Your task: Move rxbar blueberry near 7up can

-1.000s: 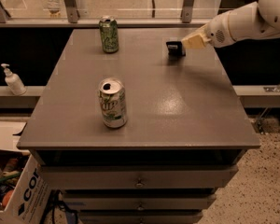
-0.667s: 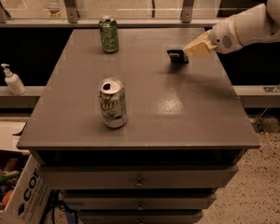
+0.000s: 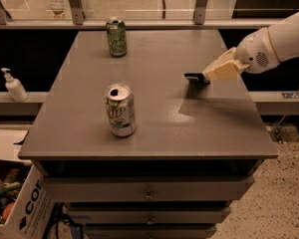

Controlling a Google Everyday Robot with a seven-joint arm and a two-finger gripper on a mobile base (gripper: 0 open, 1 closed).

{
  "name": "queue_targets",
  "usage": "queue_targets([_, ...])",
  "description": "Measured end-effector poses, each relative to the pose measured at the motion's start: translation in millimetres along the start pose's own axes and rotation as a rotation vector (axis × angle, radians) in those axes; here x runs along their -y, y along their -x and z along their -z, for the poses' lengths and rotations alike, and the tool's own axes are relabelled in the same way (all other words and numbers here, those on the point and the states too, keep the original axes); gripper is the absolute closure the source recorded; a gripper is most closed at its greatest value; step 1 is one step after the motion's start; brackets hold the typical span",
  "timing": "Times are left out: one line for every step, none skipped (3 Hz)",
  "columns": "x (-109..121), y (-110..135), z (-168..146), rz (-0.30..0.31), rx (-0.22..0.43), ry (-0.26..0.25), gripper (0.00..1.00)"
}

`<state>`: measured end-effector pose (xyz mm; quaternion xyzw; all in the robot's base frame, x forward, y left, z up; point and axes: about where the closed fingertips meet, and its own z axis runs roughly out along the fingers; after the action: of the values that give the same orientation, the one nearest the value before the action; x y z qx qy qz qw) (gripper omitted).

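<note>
Camera view has the rxbar blueberry (image 3: 194,77) as a dark sliver poking from the gripper (image 3: 206,77), apparently pinched between its cream fingers (image 3: 222,69), right of the table's (image 3: 154,138) middle and, judging by the shadow beneath, just off the surface. The 7up can (image 3: 120,109) stands well apart, front left. I'd carry the bar low, set it just beside that can without nudging it, and ignore the green can (image 3: 116,36) at the back.
</note>
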<state>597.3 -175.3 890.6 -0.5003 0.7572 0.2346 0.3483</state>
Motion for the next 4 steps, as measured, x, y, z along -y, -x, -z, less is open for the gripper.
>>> queue_targets([-0.2, 0.0, -0.6, 0.0, 0.0, 0.002, 1.0])
queue_targets([-14.9, -9.6, -2.1, -0.006, -0.002, 0.025, 1.0])
queue_targets([-40.4, -19.7, -0.5, -0.012, 0.004, 0.063, 1.0])
queue_targets([-71.3, -24.2, -1.7, -0.015, 0.026, 0.116, 1.0])
